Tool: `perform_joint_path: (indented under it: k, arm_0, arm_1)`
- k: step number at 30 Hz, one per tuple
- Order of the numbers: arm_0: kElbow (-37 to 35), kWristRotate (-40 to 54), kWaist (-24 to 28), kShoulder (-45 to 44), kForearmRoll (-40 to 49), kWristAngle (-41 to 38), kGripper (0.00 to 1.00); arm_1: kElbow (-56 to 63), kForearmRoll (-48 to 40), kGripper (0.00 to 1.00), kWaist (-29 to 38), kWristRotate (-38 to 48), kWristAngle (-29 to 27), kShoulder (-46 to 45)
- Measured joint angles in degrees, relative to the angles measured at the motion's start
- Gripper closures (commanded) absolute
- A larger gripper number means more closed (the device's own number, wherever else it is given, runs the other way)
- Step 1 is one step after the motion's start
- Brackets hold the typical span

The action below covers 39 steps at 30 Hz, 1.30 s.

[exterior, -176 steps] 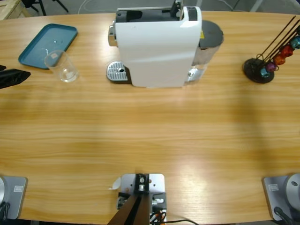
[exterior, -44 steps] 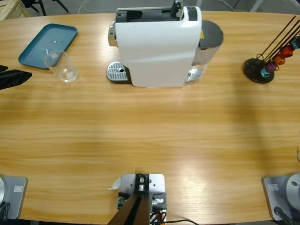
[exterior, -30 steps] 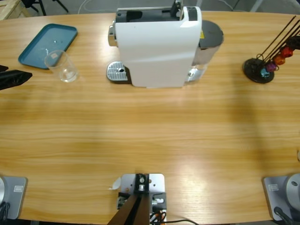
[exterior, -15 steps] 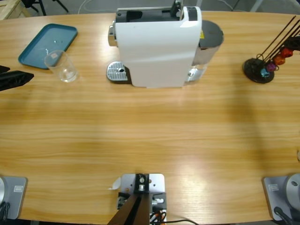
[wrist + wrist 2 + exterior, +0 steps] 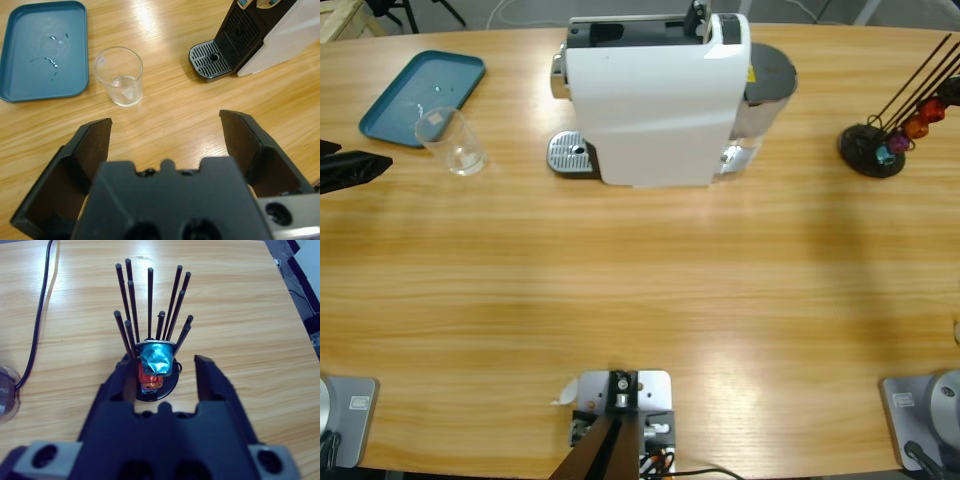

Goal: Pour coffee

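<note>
The tabletop (image 5: 640, 280) carries 1 white coffee machine (image 5: 655, 100), 1 clear glass (image 5: 450, 142), 1 teal tray (image 5: 390, 100) and 1 capsule stand (image 5: 870, 150).

The coffee machine stands at the middle of the far edge. Its 1 metal drip grate (image 5: 570, 155) projects from the machine's left side. The teal tray lies in the far-left corner, with water droplets on its floor. The glass stands upright on the tabletop, just beside the tray's near edge and well apart from the drip grate.

The capsule stand sits near the right edge. Its thin black rods (image 5: 150, 300) overlap, so an exact count cannot be given. The high view shows 3 capsules low on the stand: 1 orange (image 5: 917, 127), 1 purple (image 5: 898, 143) and 1 teal (image 5: 884, 156). 1 black cable (image 5: 50, 270) runs across the tabletop to the left of the stand.

The left gripper (image 5: 165, 122) is at the left edge of the tabletop, near the glass. Its jaws are spread wide and hold nothing. The glass is ahead of the jaws, not between them.

The right gripper (image 5: 164, 365) is at the capsule stand. Its jaws are parted, with 1 teal foil capsule (image 5: 156, 357) between them. The jaw on the right of the wrist view is clear of the capsule. Contact at the other jaw cannot be determined.
</note>
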Motion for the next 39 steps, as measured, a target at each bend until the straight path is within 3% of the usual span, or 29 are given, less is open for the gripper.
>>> perform_joint_path:
  k: [24, 39]
  arm_0:
    - [0.0, 0.0, 0.0, 0.02, -0.01, 0.0, 0.069]
    - [0.0, 0.0, -0.02, 0.12, -0.05, -0.01, 0.069]
  arm_1:
    - [-0.28, 0.34, 1.0, 0.0, 0.0, 0.84, 0.21]
    - [-23.57, 21.22, 1.0, 0.32, -2.75, 0.84, -4.37]
